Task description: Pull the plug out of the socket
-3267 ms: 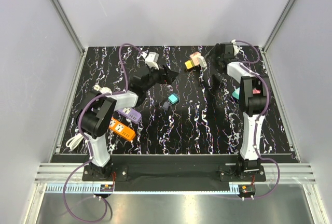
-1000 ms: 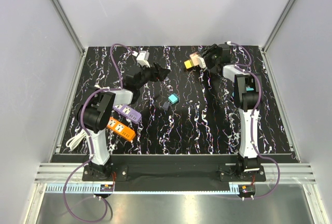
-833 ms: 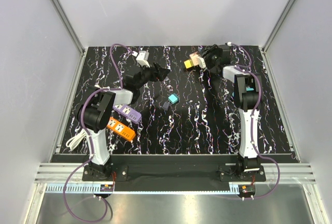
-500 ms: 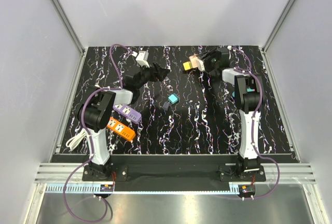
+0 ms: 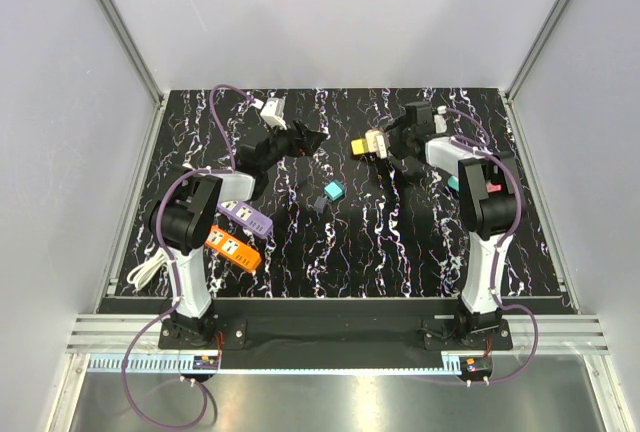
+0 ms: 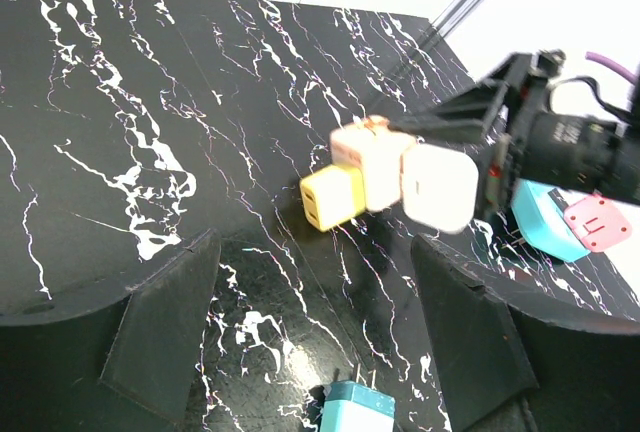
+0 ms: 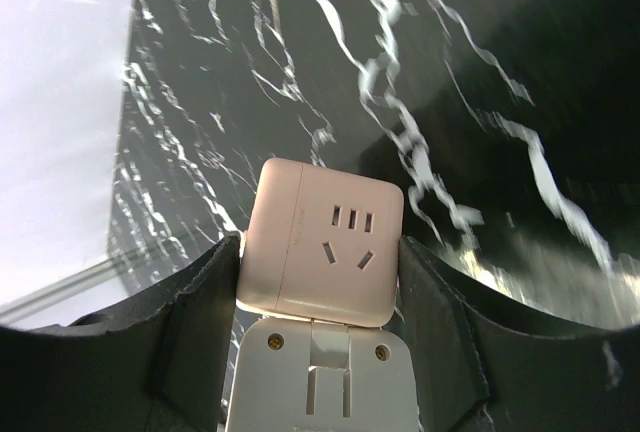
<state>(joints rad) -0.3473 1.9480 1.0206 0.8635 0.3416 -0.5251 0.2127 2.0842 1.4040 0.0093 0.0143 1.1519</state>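
The pink socket [image 7: 322,242] is hiding the yellow plug [image 6: 332,197] from your right wrist camera; the white adapter [image 7: 318,377] is running off frame at 6 o'clock.

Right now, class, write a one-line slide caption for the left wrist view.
Right pincer grips the pink socket cube with a yellow plug in it, framed by the open left pincer.

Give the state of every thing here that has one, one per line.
Right gripper: shut on pink socket.
Yellow plug: seated in pink socket, not pulled out.
White block: butted against pink socket, on the gripper side.
Left gripper: open, empty.
Teal plug: loose on table, unplugged.
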